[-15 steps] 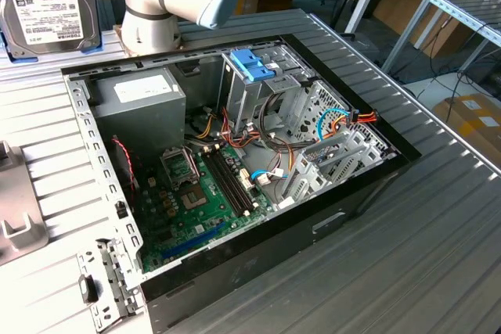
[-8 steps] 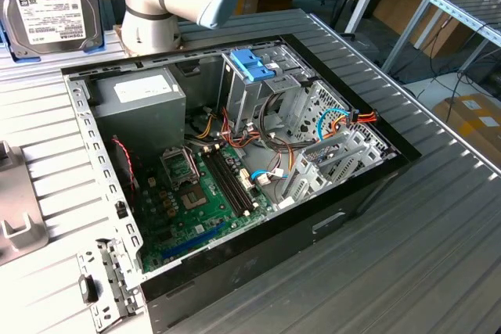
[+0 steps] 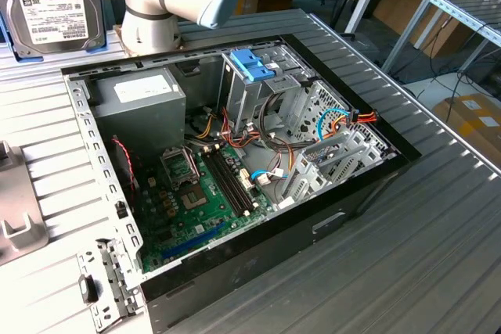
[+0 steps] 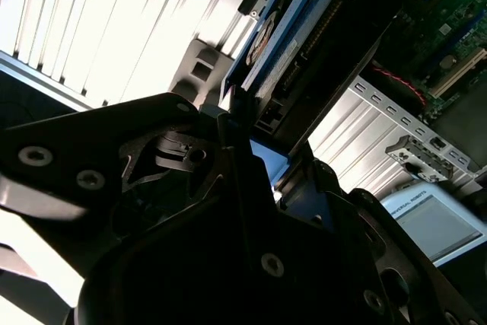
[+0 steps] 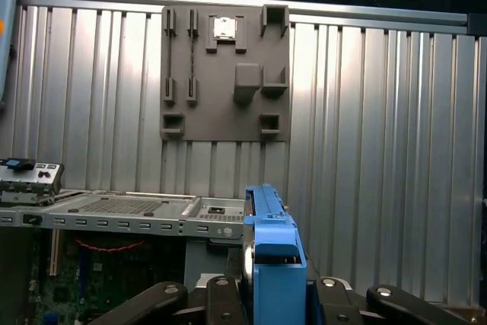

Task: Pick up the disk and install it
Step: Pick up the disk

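1. Upper left of the exterior view: the disk (image 3: 51,5) stands upright, its white label facing the camera.
2. Centre: the open computer case (image 3: 258,263) lies on the ribbed worktop (image 3: 438,256).
3. Lower centre of the first wrist view: the fingers (image 5: 221,302) clamp the disk edge-on.

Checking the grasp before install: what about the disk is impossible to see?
- Exterior view: disk cut off by the top edge.
- First wrist view: disk edge-on, label face hidden.
- Second wrist view: tool covers the disk's near end.
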